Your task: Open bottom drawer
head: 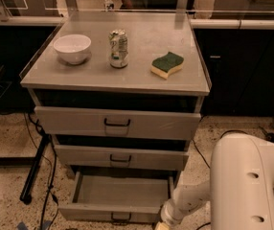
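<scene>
Grey sheet metal makes up the bottom drawer (121, 191), so it should behave as a stiff, fairly light box that slides straight out on its runners and will not flex. The sensible place to take hold is the small black bar handle (121, 218) centred on its front, since the smooth face offers nothing else to hook. It is the lowest of three in the cabinet, close to the floor, and stands pulled well out, showing a plain, shallow interior with nothing in it. Its front looks the shortest of the three. The hand (162, 224) sits at the very bottom edge of the view, just beside the right end of the drawer front and mostly cut off, so whether it is released or clenched cannot be told. Above are the middle drawer (120, 157) and the top drawer (117, 122), both protruding only slightly. On the counter (142, 78) stand a white bowl (72, 48), a drinks can (119, 48) and a green-and-yellow sponge (167, 64).
</scene>
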Robot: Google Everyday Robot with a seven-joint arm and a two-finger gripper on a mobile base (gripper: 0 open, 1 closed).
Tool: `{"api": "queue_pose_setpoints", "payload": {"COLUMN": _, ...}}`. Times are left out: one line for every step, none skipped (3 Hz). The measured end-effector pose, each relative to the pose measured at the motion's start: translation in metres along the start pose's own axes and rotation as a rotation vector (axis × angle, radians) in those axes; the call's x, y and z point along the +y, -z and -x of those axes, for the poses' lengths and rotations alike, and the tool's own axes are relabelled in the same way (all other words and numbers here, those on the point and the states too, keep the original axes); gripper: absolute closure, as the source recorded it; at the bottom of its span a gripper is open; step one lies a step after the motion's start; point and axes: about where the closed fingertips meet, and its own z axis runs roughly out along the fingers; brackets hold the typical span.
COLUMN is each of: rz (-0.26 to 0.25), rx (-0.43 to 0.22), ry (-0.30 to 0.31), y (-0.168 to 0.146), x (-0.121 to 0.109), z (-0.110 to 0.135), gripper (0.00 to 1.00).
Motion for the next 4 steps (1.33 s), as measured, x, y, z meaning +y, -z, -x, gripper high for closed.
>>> {"api": "queue_pose_setpoints", "payload": {"rz": -0.041, "rx": -0.034, "ry": 0.035, "y": 0.004, "x": -0.021, "z": 0.025, "gripper": 0.0}}
{"api": "queue_pose_setpoints", "payload": {"rz": -0.043, "rx": -0.035, "ry": 0.035, "y": 0.004, "x": -0.021, "z": 0.026, "gripper": 0.0}}
{"api": "queue_pose_setpoints", "payload": {"rz": -0.043, "rx": -0.027, "ry": 0.032, "y": -0.007, "x": -0.024, "z": 0.024, "gripper": 0.0}}
{"api": "queue_pose_setpoints", "payload": {"rz": -0.037, "rx": 0.001, "ry": 0.034, "y": -0.029, "x": -0.028, "z": 0.019, "gripper": 0.0}}
